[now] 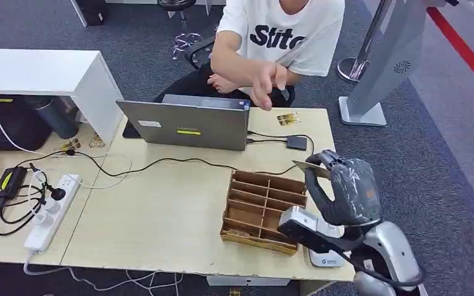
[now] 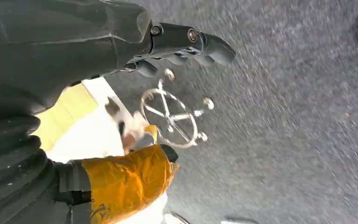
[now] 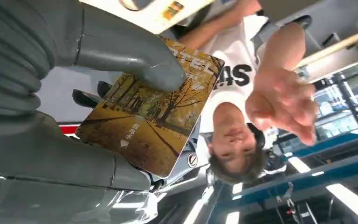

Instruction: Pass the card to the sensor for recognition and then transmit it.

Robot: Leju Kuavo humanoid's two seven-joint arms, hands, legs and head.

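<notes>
Card (image 3: 151, 123): pinched under the thumb of the right hand (image 1: 339, 188), raised at the table's right edge. Person's hand (image 1: 265, 86): reaching from the far side. Step, judged: handover; next, extend and release. Left hand (image 2: 186, 44): fingers extended, holding nothing.

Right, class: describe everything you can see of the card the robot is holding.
The card is a thin, flat, glossy rectangle with rounded corners, printed with an autumn avenue of golden trees, some small white characters with a white arrow, and lettering partly hidden near one end. The right hand holds it, the thick grey thumb pressing on its face. In the head view it is raised above the desk, beside the wooden tray.
</notes>
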